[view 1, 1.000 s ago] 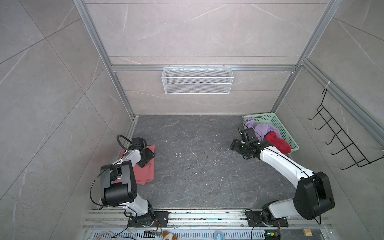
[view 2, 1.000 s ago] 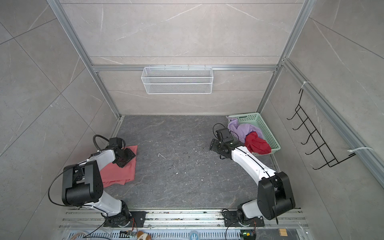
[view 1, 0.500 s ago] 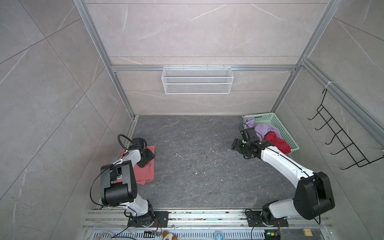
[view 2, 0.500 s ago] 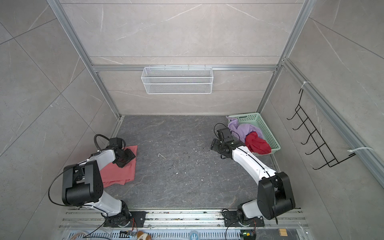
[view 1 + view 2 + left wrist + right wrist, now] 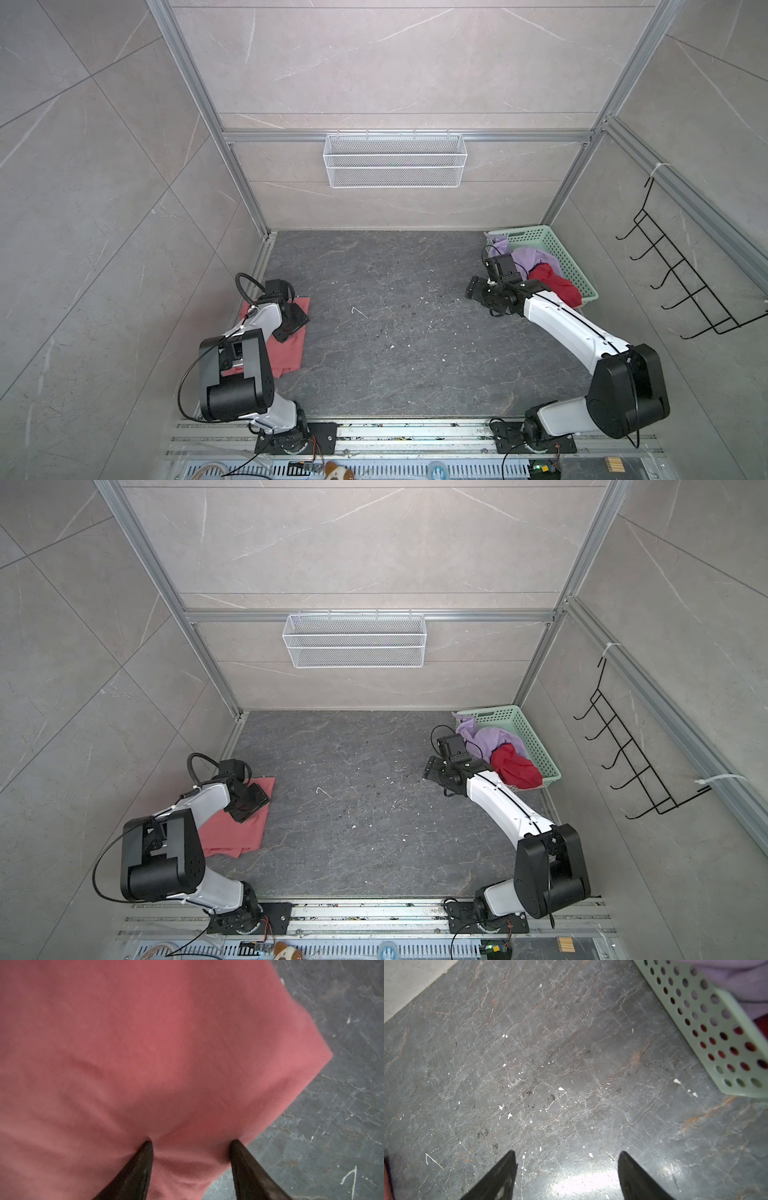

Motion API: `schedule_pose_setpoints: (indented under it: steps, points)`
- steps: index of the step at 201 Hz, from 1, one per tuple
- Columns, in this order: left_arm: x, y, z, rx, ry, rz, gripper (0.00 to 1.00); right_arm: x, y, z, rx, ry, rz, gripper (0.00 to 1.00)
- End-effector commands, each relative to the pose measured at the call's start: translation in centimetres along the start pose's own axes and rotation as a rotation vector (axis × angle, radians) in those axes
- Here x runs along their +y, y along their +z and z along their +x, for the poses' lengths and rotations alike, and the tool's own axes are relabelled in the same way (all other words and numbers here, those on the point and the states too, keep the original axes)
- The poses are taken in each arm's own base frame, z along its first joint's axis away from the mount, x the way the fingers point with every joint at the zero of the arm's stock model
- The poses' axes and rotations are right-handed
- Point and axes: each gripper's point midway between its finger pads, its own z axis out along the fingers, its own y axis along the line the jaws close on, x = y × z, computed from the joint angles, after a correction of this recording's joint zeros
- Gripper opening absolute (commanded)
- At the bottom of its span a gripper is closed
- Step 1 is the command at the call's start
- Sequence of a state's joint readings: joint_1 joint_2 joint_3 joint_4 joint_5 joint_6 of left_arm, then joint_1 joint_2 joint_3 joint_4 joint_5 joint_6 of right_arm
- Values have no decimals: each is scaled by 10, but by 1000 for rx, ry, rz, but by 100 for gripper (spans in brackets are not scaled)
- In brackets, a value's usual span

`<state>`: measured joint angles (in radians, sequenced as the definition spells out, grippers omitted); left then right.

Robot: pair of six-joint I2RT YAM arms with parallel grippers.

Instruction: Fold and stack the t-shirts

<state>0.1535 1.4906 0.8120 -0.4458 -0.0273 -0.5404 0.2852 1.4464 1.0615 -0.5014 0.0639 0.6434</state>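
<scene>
Presently: pink tee (image 5: 291,349) folded, frame lower left; left end effector (image 5: 191,1141) part open, tips on it. Lilac tee (image 5: 534,255), red tee (image 5: 555,284) unfolded in basket (image 5: 575,266), right. Right end effector (image 5: 566,1152) wide, empty.

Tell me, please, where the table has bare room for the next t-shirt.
The middle of the table, between the salmon-pink t-shirt and the green basket, is bare, as is the strip by the back wall. Crowded: the left edge under the left gripper; the basket corner by the right gripper.
</scene>
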Motion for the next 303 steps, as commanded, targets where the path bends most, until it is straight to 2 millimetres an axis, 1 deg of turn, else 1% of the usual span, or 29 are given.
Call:
schedule_pose_setpoints:
  steps: [1,15,32,43,58,63,72,86,90,94,98,113,126,137,138,140,143,173,196,207,219,243,259,265,282,290,293,303]
  points:
    - [-25,-35,-5,-61,57,118,63,11,-8,-25,-56,-39,-24,78]
    - [-49,-63,-15,-131,84,233,65,13,-16,-43,-111,-62,-9,78]
    - [-76,-100,-24,-221,132,348,68,8,-23,-67,-174,-72,25,81]
    - [-95,-122,-25,-262,177,421,70,6,-25,-80,-196,-68,27,81]
    - [-120,-144,-21,-291,244,512,71,6,-28,-93,-228,-74,14,81]
    - [-128,-150,-19,-299,269,533,72,5,-29,-97,-240,-83,15,81]
    - [-139,-161,-17,-325,311,556,76,2,-34,-103,-273,-99,39,82]
    - [-152,-173,-18,-385,366,573,82,-7,-49,-114,-353,-127,88,83]
    - [-154,-176,-20,-404,372,577,89,-12,-52,-116,-375,-133,111,84]
    - [-156,-180,-22,-423,377,584,92,-15,-57,-118,-398,-140,124,84]
    - [-157,-183,-24,-442,381,590,99,-18,-62,-120,-419,-148,138,85]
    - [-157,-189,-32,-517,389,592,100,-29,-78,-121,-483,-179,179,87]
    - [-153,-188,-38,-577,392,572,100,-39,-87,-114,-506,-216,209,88]
    - [-147,-185,-43,-620,398,532,100,-51,-92,-107,-514,-223,248,90]
    - [-146,-185,-44,-623,399,528,100,-51,-92,-106,-516,-222,248,91]
    - [-145,-183,-45,-630,399,518,100,-54,-93,-104,-518,-222,255,97]
    - [-144,-182,-46,-638,402,508,100,-57,-94,-102,-522,-221,265,99]
    - [-125,-163,-56,-719,441,370,100,-89,-107,-80,-587,-162,336,99]
    - [-106,-144,-60,-775,465,258,100,-113,-109,-65,-635,-128,405,99]
    - [-102,-136,-58,-809,490,244,100,-124,-105,-57,-652,-107,440,100]
    - [-95,-128,-55,-850,497,234,100,-132,-98,-52,-664,-95,458,100]
    - [-81,-108,-48,-886,480,232,100,-136,-77,-44,-686,-120,452,99]
    - [-74,-90,-43,-864,504,201,100,-129,-66,-44,-730,-140,393,99]
    - [-69,-81,-41,-851,509,181,100,-127,-62,-44,-744,-145,374,99]
    - [-61,-61,-41,-847,507,161,100,-120,-46,-43,-756,-170,333,99]
    - [-60,-56,-41,-854,505,159,100,-118,-40,-44,-752,-175,322,100]
    - [-60,-58,-45,-877,497,161,100,-117,-38,-44,-749,-178,321,100]
    - [-64,-58,-45,-879,513,168,100,-114,-30,-45,-756,-199,309,100]
